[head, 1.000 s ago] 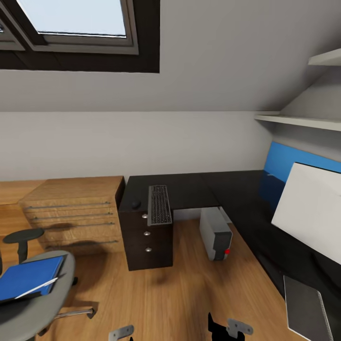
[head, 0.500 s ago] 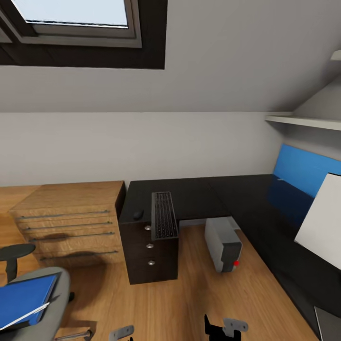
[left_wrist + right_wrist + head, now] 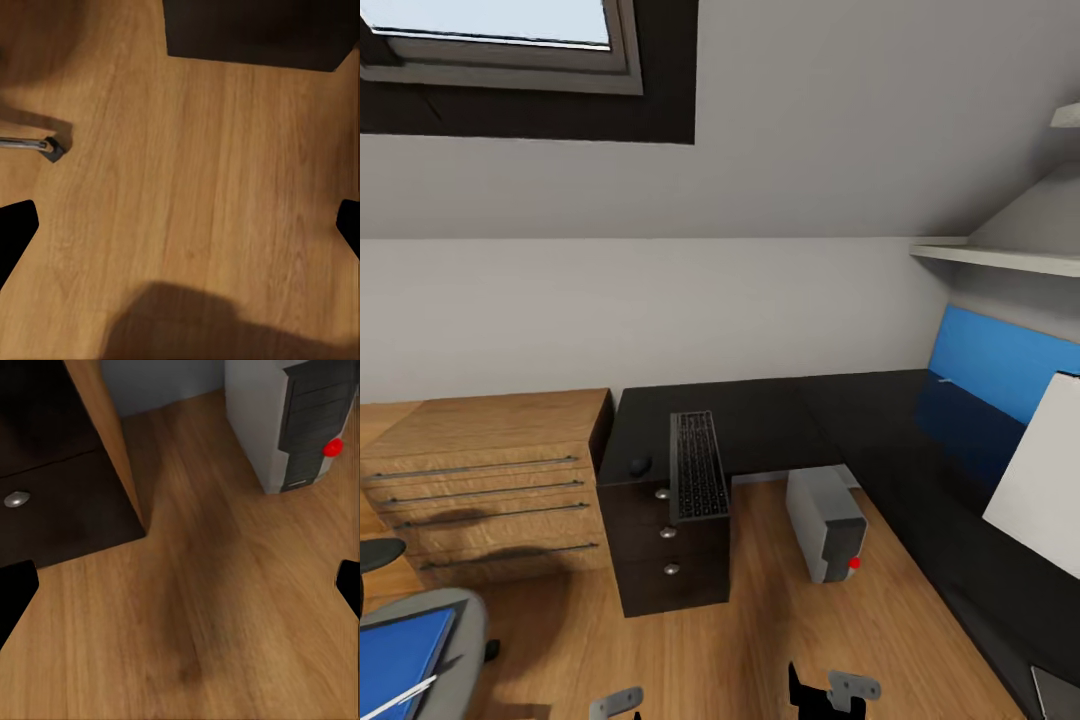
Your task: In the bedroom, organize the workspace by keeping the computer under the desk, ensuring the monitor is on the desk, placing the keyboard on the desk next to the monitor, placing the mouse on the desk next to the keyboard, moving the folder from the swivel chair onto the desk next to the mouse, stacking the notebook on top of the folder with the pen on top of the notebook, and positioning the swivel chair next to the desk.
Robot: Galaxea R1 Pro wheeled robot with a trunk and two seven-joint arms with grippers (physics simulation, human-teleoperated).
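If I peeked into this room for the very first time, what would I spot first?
Probably the big glossy black desk bending around the corner, with the grey keyboard lying near its front edge and a small dark mouse beside it. Next, the bright blue panel on the right wall, and the grey computer with its red dot standing on the wood floor under the desk. The bright-blue folder lies on the swivel chair, bottom left.

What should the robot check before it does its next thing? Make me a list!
1. Computer under the desk: ok, on the floor partly beneath the top.
2. Keyboard on the desk: ok, though it hangs over the edge.
3. Folder on the desk: not ok, it lies on the swivel chair.
4. Monitor on the desk: ok.
5. Left gripper and right gripper empty: ok, fingers apart over bare floor.
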